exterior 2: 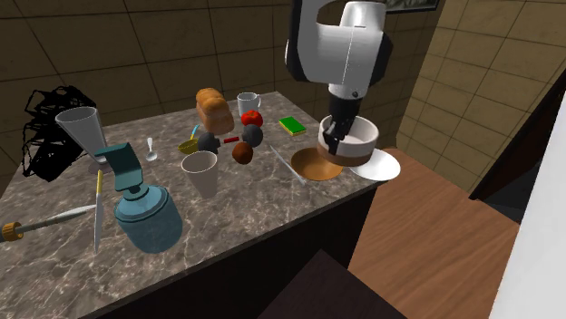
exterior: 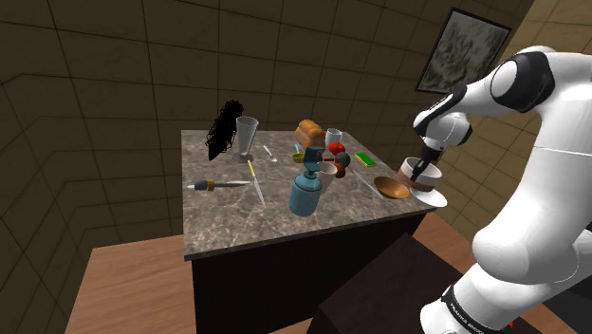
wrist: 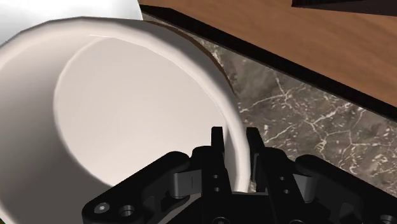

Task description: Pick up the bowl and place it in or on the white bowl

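End effector (wrist: 235,132) pinches the rim of the bowl (exterior 2: 363,136) — white bowl (exterior 2: 388,169) sits just below. Lower it level, centre it, then release.

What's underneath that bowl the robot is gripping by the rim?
A shallow white bowl at the table's corner lies partly under the held bowl. The held bowl covers part of it, so whether they touch cannot be seen.

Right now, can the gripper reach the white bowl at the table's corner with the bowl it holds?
Probably yes. The gripper clasps the brown-banded bowl by its rim partly over the white bowl, with nothing between them; the brown dish lies beside it.
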Motion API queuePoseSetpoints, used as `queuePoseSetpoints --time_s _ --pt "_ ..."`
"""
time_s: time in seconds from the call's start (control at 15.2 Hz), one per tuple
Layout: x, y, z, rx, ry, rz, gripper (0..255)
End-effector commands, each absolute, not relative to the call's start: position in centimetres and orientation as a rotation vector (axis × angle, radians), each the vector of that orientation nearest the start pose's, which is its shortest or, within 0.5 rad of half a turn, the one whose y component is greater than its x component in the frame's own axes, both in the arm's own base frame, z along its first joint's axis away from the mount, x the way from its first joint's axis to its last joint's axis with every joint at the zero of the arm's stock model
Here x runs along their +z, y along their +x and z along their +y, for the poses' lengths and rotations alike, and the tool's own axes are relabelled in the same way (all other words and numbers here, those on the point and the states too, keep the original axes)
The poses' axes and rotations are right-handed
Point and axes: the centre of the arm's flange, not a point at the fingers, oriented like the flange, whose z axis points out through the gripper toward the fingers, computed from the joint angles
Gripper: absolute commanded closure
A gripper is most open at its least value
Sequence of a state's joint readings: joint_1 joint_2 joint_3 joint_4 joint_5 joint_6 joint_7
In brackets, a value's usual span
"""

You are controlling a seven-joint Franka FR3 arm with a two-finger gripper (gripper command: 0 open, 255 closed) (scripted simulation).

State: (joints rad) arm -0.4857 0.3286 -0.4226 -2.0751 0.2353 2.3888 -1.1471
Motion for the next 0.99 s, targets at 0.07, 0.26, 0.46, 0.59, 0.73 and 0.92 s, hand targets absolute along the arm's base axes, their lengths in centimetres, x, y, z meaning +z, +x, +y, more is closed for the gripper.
queuePoseSetpoints --time_s 0.07,0.26,0.46,0.59,0.73,0.92 --pt "28.5 34.7 -49.5 -0.060 -3.143 -0.143 255" --pt "28.7 32.9 -53.0 -0.060 -3.143 -0.143 255" --pt "28.9 31.1 -56.5 -0.060 -3.143 -0.143 255" --pt "28.4 30.7 -57.2 -0.060 -3.143 -0.143 255" --pt "27.3 30.7 -57.2 -0.060 -3.143 -0.143 255" --pt "25.7 30.7 -57.2 -0.060 -3.143 -0.143 255"
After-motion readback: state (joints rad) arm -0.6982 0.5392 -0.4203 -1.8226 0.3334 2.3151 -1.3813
